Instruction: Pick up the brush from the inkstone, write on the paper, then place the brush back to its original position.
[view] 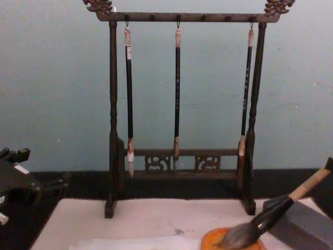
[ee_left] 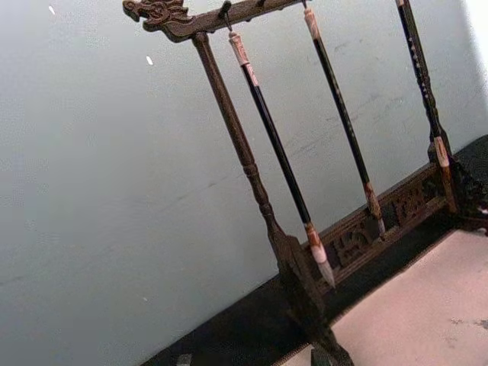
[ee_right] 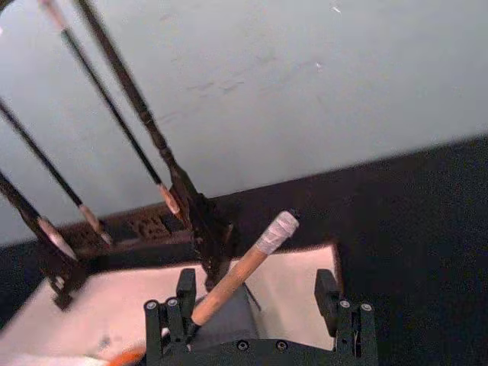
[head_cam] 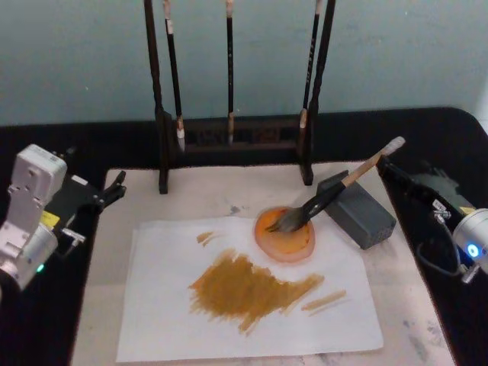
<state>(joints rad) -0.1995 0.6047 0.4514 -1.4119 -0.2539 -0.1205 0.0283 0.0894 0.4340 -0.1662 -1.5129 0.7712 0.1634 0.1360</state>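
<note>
Fingers (ee_right: 185, 288) of right gripper (ee_right: 256, 284) spread wide, holding nothing. Brush (head_cam: 335, 187) handle passes between them, close by one finger; contact unclear. Long axis slants: taped end up toward right gripper, handle propped on inkstone (head_cam: 358, 213), bristles down in orange dish (head_cam: 293, 248) at paper (head_cam: 168, 305) edge. Left gripper (head_cam: 113, 189) parked well apart, off mat (head_cam: 412, 320) left side. Right arm nearer.

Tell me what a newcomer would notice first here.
The broad ochre smear across the white paper, front and centre, grabs the eye. Next, the thick brush leaning on the grey inkstone, bristles in an orange dish, with the open right gripper straddling its handle. Behind stands a dark wooden rack hanging three thin brushes.
</note>
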